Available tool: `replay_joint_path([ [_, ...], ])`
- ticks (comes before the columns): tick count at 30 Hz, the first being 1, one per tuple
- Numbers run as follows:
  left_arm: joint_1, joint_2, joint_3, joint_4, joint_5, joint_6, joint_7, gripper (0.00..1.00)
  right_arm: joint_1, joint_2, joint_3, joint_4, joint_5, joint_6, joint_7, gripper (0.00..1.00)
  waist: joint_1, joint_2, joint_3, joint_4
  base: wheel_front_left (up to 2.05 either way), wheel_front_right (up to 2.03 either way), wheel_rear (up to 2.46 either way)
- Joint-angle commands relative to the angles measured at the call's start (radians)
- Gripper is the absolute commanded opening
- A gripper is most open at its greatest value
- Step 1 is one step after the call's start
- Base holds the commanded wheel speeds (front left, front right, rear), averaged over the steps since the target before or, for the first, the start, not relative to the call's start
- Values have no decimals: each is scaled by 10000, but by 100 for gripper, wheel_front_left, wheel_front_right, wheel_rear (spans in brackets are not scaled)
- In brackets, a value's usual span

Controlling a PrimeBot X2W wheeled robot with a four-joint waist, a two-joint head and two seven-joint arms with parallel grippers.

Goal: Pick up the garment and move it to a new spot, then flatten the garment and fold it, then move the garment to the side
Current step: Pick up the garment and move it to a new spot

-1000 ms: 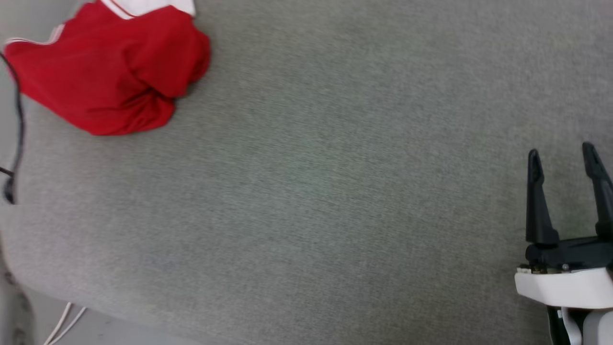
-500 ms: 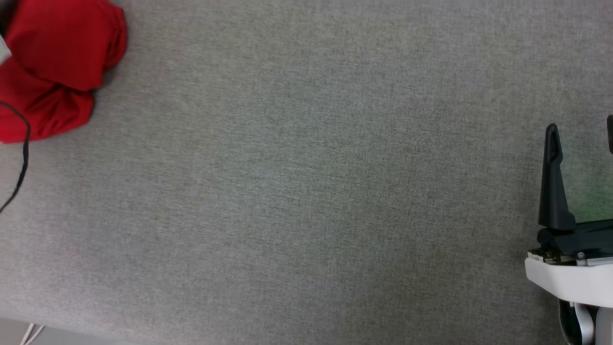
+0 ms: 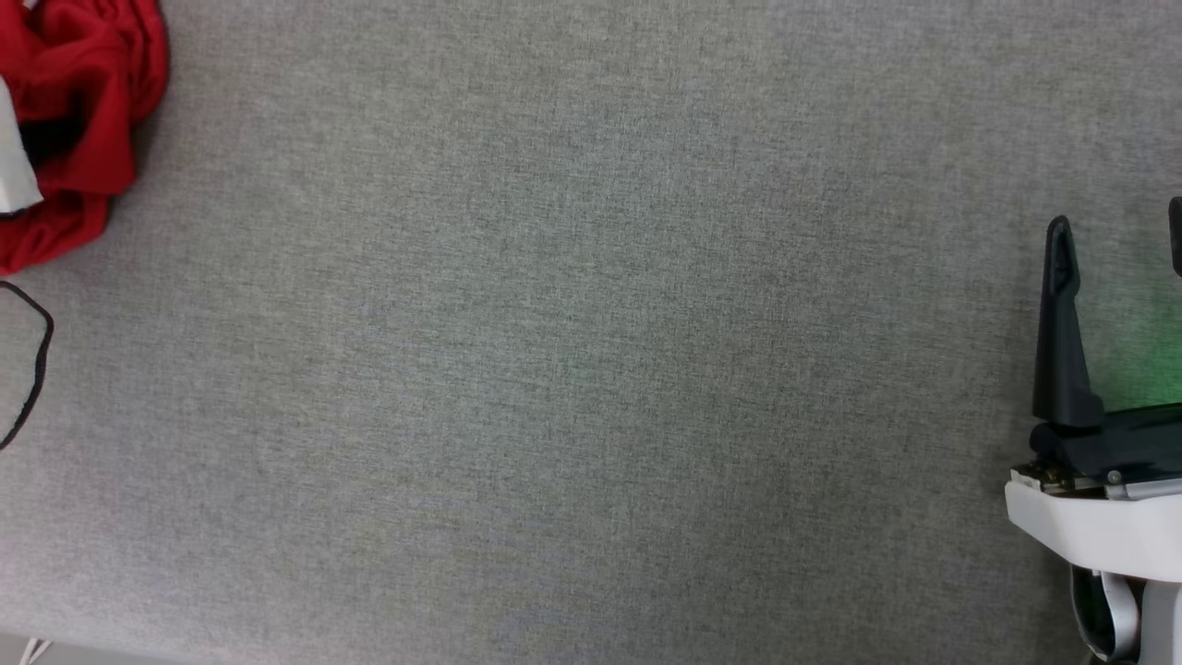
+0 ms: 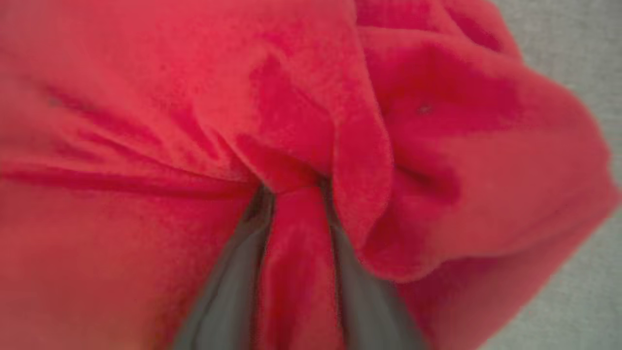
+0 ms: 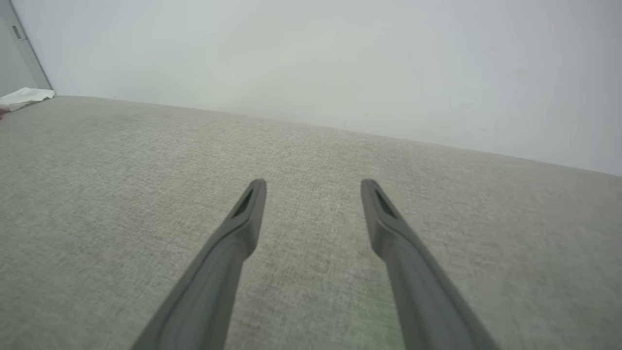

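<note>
The garment [image 3: 88, 102] is a bunched red heap at the top left corner of the head view, with the white shell of my left gripper over its left side. In the left wrist view red cloth [image 4: 437, 146] is very close. My left gripper [image 4: 296, 194] has its two fingers pushed into it, pinching a narrow fold of the red fabric between them, with the tips buried. My right gripper [image 3: 1118, 222] hovers at the right edge over bare surface, far from the garment. The right gripper [image 5: 313, 187] is open with nothing between its fingers.
Everything rests on a wide grey fabric surface [image 3: 591, 369]. A thin black cable [image 3: 32, 369] loops at its left edge below the garment. A pale wall [image 5: 340, 58] stands behind the surface, and a white cloth [image 5: 26, 96] lies at its far corner.
The head camera has swung, so the garment now sits at the left edge. The garment looks more gathered, with a dark hollow in it. The right gripper stays open.
</note>
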Motion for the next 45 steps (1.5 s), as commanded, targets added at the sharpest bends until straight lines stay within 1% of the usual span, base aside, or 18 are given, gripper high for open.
replay_joint_path([
  [1, 346, -182, -497, 266, -65, 0, -100, 0, -171, -2, -1, 38, 104, -7, -23, 100, 0, 0, -217, 43, 0, 0, 0],
  [2, 346, -182, -497, 266, -65, 0, -100, 0, -171, -2, -1, 38, 104, -7, -23, 100, 0, 0, -217, 43, 0, 0, 0],
  [4, -25, 100, -665, 145, -107, 0, -503, 0, -140, -2, 4, 132, 193, -7, -23, 100, 0, 0, -602, 115, 0, 0, 0],
  [6, -138, 183, -786, 65, -78, 0, -642, 0, -109, -2, -4, 179, 214, -7, -23, 100, 0, 0, -778, 151, 0, 0, 0],
  [7, -419, 341, -1028, -196, -61, 0, -877, 0, -24, -2, 31, 253, 287, -7, -23, 100, 0, 0, -1099, 217, 0, 0, 0],
  [9, -504, 371, -1212, -347, -60, 0, -990, 0, 26, -2, 39, 301, 330, -7, -24, 100, 0, 0, -1281, 263, 0, 0, 0],
  [14, -1022, 615, -2061, -1326, -100, 0, -1385, 0, 251, -2, 136, 558, 618, -7, -24, 100, 0, 0, -2198, 409, 0, 0, 0],
  [20, -1804, 718, -3010, -2672, -54, 0, -1339, 0, 494, -2, 167, 806, 983, -7, -23, 100, 0, 0, -3126, 403, 0, 0, 0],
  [24, -2325, 521, -3583, -3426, 48, -1, -1232, 0, 595, -2, 186, 928, 1229, -7, -23, 100, 0, 0, -3634, 219, 0, 0, 0],
  [29, -2808, 157, -4215, -4202, 49, -1, -1153, 0, 794, -3, 181, 1073, 1481, -7, -24, 100, 0, 0, -4209, -270, 0, 0, 0],
  [37, -3335, -445, -5101, -5028, -134, 1, -1215, 0, 1155, 3, 117, 1196, 1759, -7, -23, 100, 0, 0, -4881, -1433, 0, 0, 0],
  [45, -3644, -1088, -5817, -5366, -428, 1, -1473, 0, 1233, 2, 101, 1230, 1970, -7, -23, 100, 0, 0, -4893, -2541, 0, 0, 0],
])
